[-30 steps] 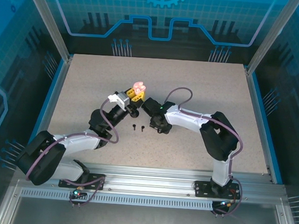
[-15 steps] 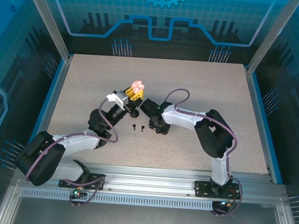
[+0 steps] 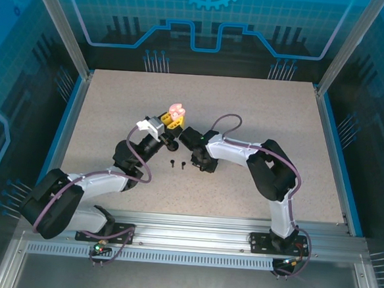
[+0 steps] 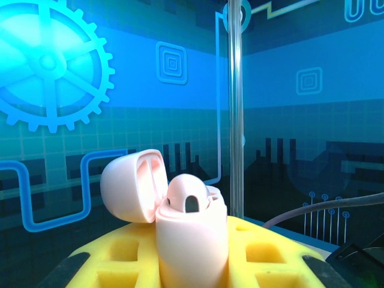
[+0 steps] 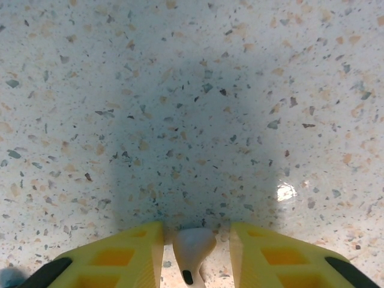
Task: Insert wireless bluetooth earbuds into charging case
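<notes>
A pale earbud (image 5: 193, 247) sits between the right jaws, its rounded head away from the camera and its stem, with a dark tip, pointing back toward the wrist. The right jaws are parted. A thin strip of speckled table (image 5: 192, 90) shows on each side of the earbud, so neither jaw visibly presses on it. A soft shadow lies on the table just ahead of these jaws.

A pink case (image 4: 192, 240) stands upright in the left jaws, which are clenched on its lower body from both sides. Its lid (image 4: 129, 186) is swung open and hangs off to the left of the jaws. A pale earbud with a dark oval mark sits in the top of the body. Beyond the case, a clear upright post (image 4: 235, 108) and the blue patterned wall (image 4: 54, 66) rise behind the left jaws.

From above, the pink case (image 3: 176, 110) pokes out past the tip of the left jaws, lifted off the table (image 3: 267, 110). The right jaws reach in from the other side, just beside the left jaws and a little nearer the arm bases. Two black earbuds (image 3: 171, 163) lie on the table close together, near both sets of jaws on the side of the arm bases, touching neither.
</notes>
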`<state>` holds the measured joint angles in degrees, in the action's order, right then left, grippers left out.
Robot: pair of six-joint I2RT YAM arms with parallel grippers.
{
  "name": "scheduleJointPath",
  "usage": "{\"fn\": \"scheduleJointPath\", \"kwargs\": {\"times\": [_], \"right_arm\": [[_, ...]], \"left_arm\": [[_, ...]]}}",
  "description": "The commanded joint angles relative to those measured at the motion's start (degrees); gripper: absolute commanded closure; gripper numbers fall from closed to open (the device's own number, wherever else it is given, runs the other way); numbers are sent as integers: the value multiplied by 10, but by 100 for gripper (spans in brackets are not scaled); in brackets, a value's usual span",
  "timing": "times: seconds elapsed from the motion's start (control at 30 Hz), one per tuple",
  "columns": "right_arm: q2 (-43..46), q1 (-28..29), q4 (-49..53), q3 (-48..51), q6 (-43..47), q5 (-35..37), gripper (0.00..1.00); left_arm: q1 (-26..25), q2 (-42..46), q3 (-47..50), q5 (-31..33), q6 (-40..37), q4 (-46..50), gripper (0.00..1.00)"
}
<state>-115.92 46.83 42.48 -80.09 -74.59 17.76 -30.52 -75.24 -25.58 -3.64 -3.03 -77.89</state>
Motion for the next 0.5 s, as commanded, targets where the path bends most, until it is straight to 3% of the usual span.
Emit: {"fn": "scheduleJointPath", "kwargs": {"times": [0.0,0.47], "right_arm": [[-20,-1,9,-10,-6,1,67],[-16,-2,5,-3,4,6,75]], "left_arm": [[5,15,4,7,5,-23,100],[5,14,4,4,9,-23,100]]}}
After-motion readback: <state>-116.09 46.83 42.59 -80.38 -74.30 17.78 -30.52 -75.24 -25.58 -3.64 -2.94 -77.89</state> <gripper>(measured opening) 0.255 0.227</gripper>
